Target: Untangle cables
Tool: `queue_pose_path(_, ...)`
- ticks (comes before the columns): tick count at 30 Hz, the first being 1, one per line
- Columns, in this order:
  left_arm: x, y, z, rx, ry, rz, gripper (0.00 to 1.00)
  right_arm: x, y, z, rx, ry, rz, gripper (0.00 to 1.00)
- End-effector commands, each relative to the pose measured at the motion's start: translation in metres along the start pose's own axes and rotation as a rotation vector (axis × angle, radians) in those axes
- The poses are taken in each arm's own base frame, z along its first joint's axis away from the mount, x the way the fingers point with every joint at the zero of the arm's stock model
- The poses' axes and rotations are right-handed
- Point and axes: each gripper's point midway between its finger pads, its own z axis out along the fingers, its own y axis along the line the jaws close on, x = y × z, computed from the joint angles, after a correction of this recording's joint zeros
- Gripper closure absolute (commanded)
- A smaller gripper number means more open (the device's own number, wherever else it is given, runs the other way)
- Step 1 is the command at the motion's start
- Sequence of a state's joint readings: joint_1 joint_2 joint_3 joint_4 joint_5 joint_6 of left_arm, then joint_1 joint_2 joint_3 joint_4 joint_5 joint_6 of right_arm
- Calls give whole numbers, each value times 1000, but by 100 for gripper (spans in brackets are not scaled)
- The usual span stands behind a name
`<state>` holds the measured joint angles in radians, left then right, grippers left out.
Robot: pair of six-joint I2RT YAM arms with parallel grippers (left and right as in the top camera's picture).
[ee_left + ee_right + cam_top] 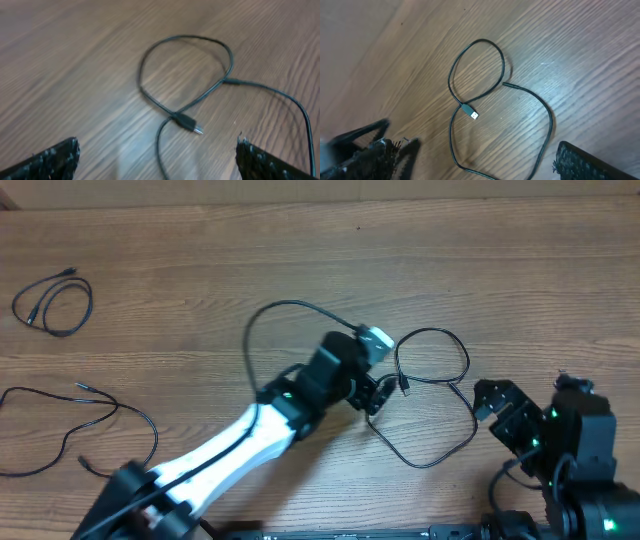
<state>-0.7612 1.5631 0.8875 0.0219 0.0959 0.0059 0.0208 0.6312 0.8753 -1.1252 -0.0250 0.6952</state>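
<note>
Looped cable [474,420] lies mid-bench [200,250], off the tip of the left arm [300,395]. Both sets of jaws stand spread wide and hold nothing. USB plug [192,125] sits just ahead of the left jaws, its long axis slanting across their gap. The right arm [560,440] is near the loop's outer side but farther from the plug.

The left wrist view shows the plug end crossing its own cord (the overhead shows this too). Only the overhead shows a further cord arc [290,304] behind the left arm, and two other cables [88,298] [120,408] well apart at far left.
</note>
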Motion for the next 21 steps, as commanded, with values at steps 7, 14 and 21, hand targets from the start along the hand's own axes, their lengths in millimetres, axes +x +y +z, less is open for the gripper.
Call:
queue_pose_path(7,-9,-58,36,258,-116,75,1,-5,-2,-5,10,-27,17,0)
queue_pose_path(14,2,-57,46,260,-80,-17,0,-5,-2,-5,10,-27,17,0)
queue_pose_path(21,-1,-57,45,261,-93,16,0,-5,-2,-5,10,-27,17,0)
